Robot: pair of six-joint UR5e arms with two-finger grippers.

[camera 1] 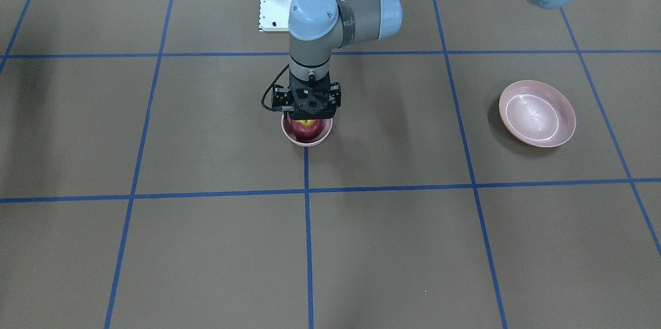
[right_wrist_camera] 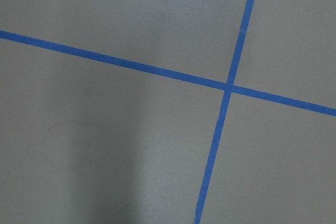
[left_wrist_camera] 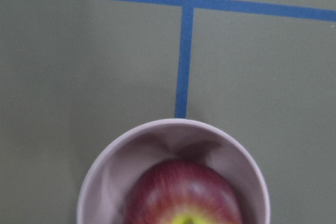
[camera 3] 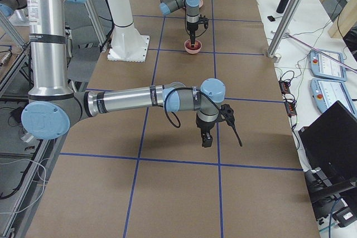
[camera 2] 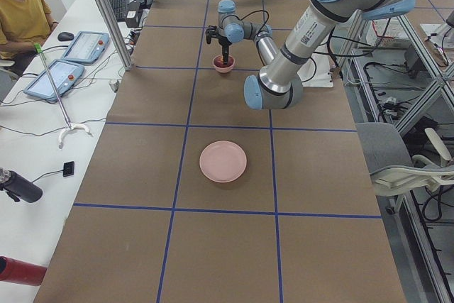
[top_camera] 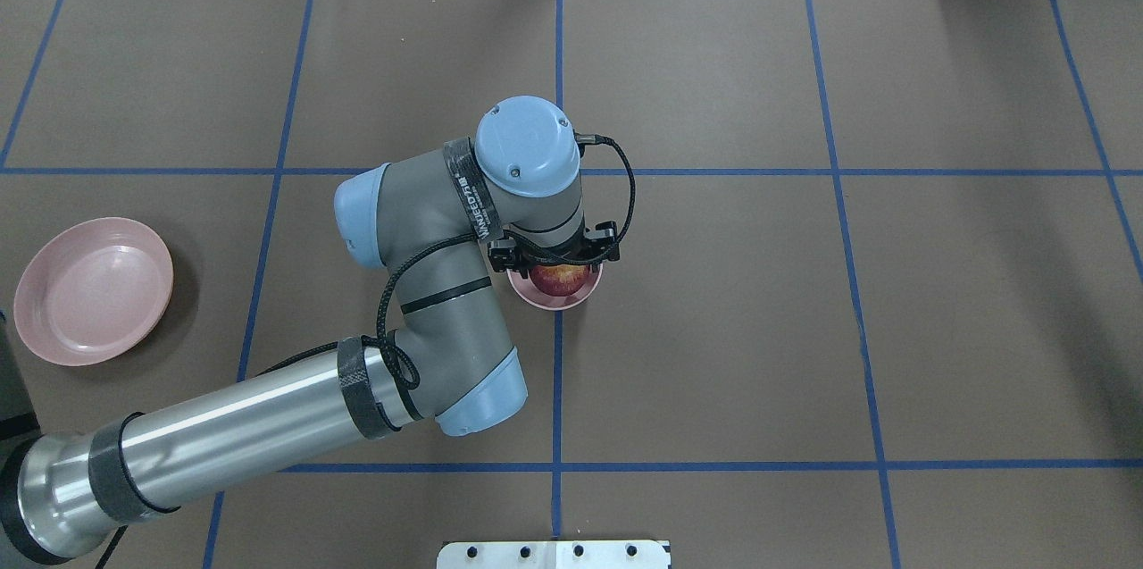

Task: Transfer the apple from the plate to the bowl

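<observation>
Dark red round apple [camera 1: 305, 129] sits in the small deep pale pink bowl [camera 1: 310, 142], mid-frame, left pincer [camera 1: 308, 114] just above it. That one is wide open; whether the right pincer [camera 3: 207, 139] is wide or narrow, I cannot tell.

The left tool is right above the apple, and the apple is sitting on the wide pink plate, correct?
No. The left tool is right above the apple, but the apple sits in the small deep bowl, not on the plate, which holds nothing. The front-facing view shows it.
</observation>
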